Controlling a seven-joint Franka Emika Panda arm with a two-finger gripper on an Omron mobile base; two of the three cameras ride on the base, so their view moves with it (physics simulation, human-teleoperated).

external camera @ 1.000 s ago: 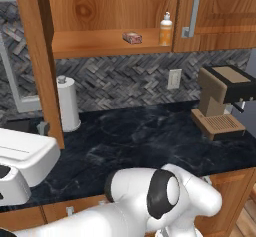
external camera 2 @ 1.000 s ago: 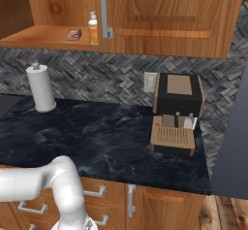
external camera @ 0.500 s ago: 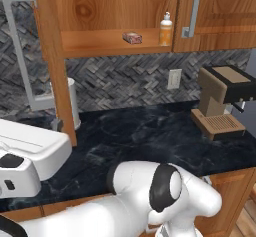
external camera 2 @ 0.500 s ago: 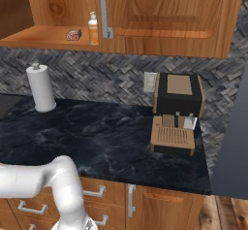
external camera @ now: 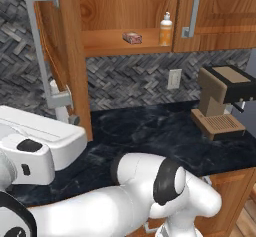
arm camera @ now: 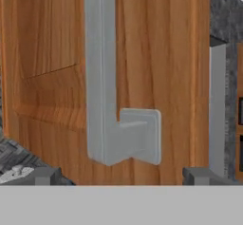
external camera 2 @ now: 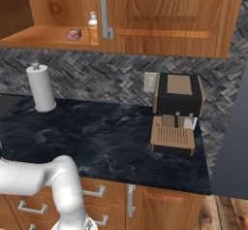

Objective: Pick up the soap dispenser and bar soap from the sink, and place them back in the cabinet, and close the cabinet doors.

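Spread fingers at the cabinet door handle
The gripper (arm camera: 121, 174) is released, fingertips (arm camera: 45, 175) below the silver bar handle (arm camera: 100, 72) on the half-open left cabinet door (external camera: 67, 56). Soap dispenser (external camera: 166, 29) and bar soap (external camera: 132, 38) stand on the cabinet shelf (external camera: 107, 43).

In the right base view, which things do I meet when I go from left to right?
Paper towel roll → bar soap → soap dispenser → wall outlet → coffee machine.
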